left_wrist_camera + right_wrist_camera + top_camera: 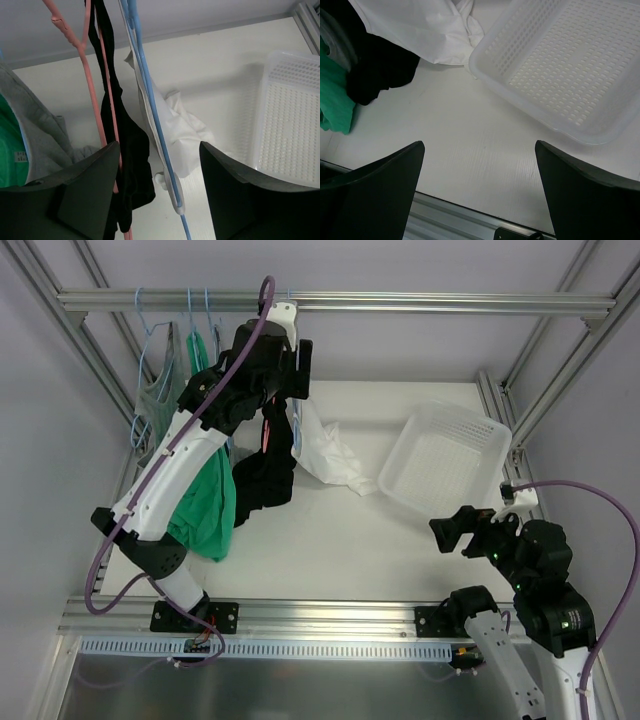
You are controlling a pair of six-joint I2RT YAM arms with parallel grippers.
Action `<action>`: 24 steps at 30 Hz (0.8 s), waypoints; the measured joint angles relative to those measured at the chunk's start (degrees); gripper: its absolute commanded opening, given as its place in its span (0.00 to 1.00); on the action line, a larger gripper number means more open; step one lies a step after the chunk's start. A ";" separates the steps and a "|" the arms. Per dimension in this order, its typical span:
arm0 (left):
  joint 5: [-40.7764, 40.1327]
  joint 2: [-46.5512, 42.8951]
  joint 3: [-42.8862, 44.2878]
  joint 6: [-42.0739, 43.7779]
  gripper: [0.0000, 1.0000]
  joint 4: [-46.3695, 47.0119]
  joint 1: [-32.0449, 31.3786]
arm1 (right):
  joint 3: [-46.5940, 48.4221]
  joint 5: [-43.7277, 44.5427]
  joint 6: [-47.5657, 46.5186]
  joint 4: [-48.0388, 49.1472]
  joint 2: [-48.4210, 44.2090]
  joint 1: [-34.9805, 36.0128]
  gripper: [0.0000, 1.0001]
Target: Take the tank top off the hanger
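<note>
Spanning the scene, the table bears a basket at right. The tank top hangs on the hanger beside a black garment, its lower end pooled on the table. The left gripper stands open around the hanger, not touching it; the right gripper hovers open over the table.

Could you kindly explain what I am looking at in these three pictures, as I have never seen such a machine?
Two robot arms are bolted to a white table. One picture looks down from above; the other two come from cameras on each wrist, whose dark fingers show at the bottom. The left claw, open, straddles a thin light-blue hanger carrying a small white tank top. The right claw is open and empty. A white perforated plastic basket sits on the table.
</note>
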 measured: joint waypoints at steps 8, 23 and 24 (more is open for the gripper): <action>-1.27 2.03 0.22 -0.04 0.45 0.83 0.00 | -0.68 -1.44 0.07 -0.11 -1.49 0.00 1.00; -2.75 4.59 2.12 -0.98 0.00 1.14 0.00 | -1.62 -2.43 0.72 -0.15 -2.03 0.00 0.99; -2.75 4.59 2.34 -1.07 0.00 1.01 0.00 | -1.62 -2.43 0.81 -0.11 -2.03 0.00 1.00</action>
